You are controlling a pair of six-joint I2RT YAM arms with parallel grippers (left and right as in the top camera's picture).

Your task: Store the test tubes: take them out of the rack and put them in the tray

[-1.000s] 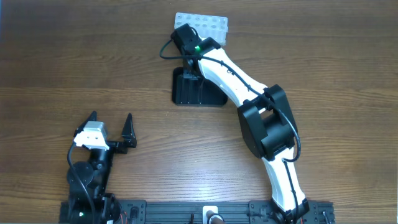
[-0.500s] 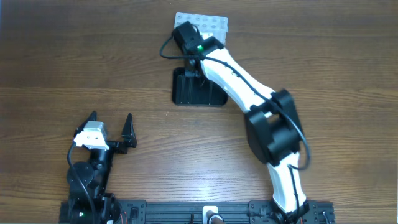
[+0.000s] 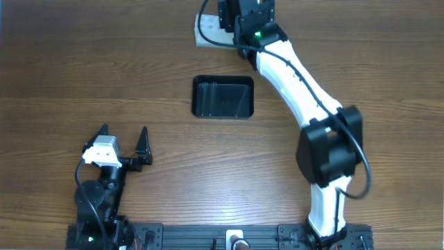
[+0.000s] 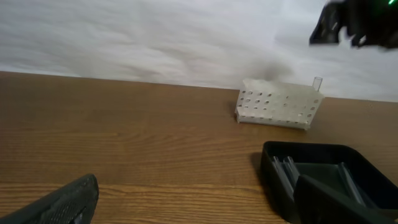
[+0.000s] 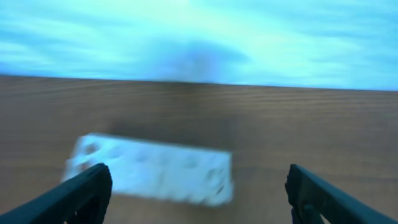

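The white test tube rack point(image 4: 278, 104) stands at the table's far side, with one clear tube point(image 4: 318, 84) upright at its end. In the top view the rack point(image 3: 205, 36) is partly covered by my right arm. My right gripper point(image 5: 196, 199) hangs open and empty above the rack point(image 5: 152, 169). It also appears high above the rack as a dark shape, the right gripper point(image 4: 356, 23). The black tray point(image 3: 223, 112) lies mid-table with several clear tubes point(image 3: 211, 97) lying in it. My left gripper point(image 3: 123, 136) rests open near the front left, far from both.
Bare wooden table surrounds the tray and rack. The right arm point(image 3: 305, 90) stretches diagonally from the front right base to the far middle. The tray point(image 4: 373, 163) sits between the left gripper and the rack.
The right arm has swung away from over the tray toward the far edge and now hangs over the rack. The tray is uncovered. The left arm stayed still.
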